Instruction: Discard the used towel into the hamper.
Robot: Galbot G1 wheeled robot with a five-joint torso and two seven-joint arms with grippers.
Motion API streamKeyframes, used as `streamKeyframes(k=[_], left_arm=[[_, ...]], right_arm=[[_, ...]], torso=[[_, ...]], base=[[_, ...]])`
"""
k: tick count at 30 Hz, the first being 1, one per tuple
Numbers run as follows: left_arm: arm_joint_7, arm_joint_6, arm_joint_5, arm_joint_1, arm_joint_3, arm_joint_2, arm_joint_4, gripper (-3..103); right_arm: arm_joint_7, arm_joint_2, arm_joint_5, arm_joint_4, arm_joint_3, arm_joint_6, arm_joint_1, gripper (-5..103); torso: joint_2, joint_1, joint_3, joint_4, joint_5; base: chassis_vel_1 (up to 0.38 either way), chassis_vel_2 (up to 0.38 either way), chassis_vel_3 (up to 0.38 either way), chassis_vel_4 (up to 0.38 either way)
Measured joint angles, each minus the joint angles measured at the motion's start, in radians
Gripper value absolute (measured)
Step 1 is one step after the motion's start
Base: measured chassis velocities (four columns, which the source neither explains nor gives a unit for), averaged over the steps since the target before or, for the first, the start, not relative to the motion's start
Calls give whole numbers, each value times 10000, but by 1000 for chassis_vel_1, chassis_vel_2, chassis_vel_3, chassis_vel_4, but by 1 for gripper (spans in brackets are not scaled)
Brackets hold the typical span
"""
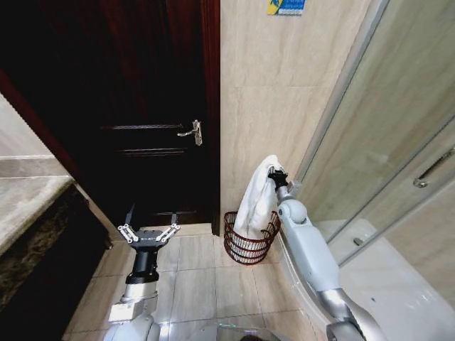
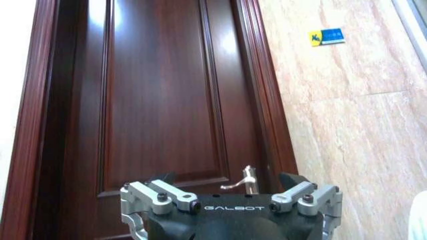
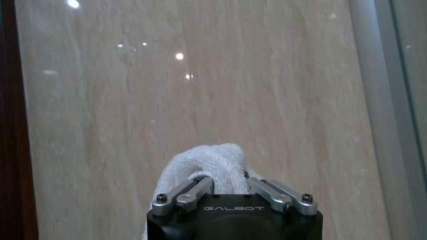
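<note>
White towel [image 1: 257, 193] is held clamped by right end effector [image 1: 274, 174] above hamper [image 1: 250, 238]; left end effector [image 1: 148, 231], marked "GALBOT", is spread wide.

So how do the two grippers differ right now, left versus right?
The right gripper is shut on the white towel, holding it above the hamper by the tiled wall; the left gripper is open and holds nothing. The right arm reaches out toward the wall, while the left gripper is low, in front of the dark wooden door. Both are the same dark Galbot grippers with silver linkages.
</note>
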Motion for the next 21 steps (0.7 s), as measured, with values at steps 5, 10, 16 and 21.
streamKeyframes(k=[5, 10, 16, 21], left_arm=[[-1, -88, 10, 35, 1, -41, 115, 100], [-7, -312, 79, 163, 16, -172, 308, 100], [-3, -391, 117, 283, 21, -237, 283, 100], [-4, -391, 162, 322, 24, -241, 211, 100]], right_arm=[[-116, 128, -55, -103, 163, 72, -84, 9], [-214, 197, -8, -331, 302, 134, -113, 9], [-344, 205, 25, -453, 329, 220, -232, 9], [-348, 199, 49, -453, 289, 220, -240, 9]], torso=[[-181, -85, -98, 1, 0], [-424, -188, -234, 0, -2], [-735, -326, -407, -1, 0], [-963, -433, -530, 2, -1]], base=[[0, 0, 0, 0], [0, 0, 0, 0], [0, 0, 0, 0], [0, 0, 0, 0]])
